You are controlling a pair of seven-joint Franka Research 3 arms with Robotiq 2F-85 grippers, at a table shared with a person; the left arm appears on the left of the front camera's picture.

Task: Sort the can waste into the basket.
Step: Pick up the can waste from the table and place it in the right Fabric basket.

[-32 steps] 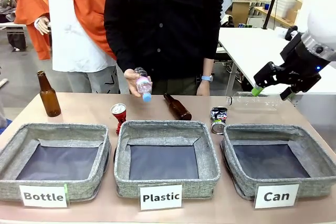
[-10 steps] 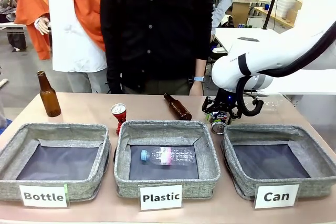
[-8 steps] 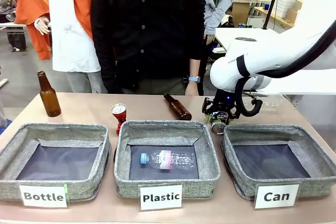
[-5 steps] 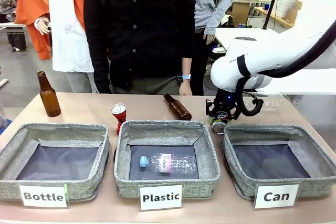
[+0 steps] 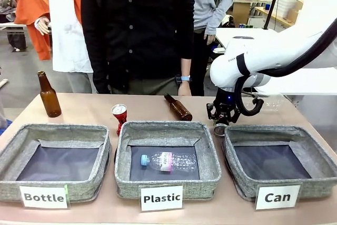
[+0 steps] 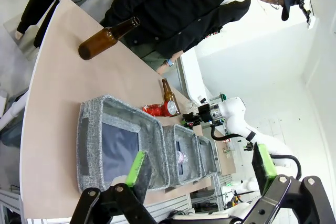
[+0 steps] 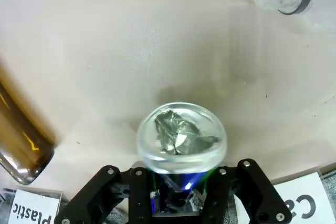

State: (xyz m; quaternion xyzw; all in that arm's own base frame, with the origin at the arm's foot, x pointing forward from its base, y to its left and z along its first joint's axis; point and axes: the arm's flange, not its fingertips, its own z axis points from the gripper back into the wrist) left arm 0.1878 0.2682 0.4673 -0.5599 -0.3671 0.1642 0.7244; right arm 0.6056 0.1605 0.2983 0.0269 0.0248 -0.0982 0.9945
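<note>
As right gripper (image 5: 220,124) clamps can (image 7: 181,139), bottle (image 5: 178,107) beside

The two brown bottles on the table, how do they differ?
The left bottle stands upright; the middle bottle lies on its side. The left bottle is beyond the Bottle basket; the middle bottle is beyond the Plastic basket. Both are brown glass, outside the baskets.

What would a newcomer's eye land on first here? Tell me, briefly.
The big white right arm bends down at the right, its right claw closed around the crushed can just behind the Can basket. Next comes the clear plastic bottle with a blue cap, lying alone in the middle Plastic basket.
</note>
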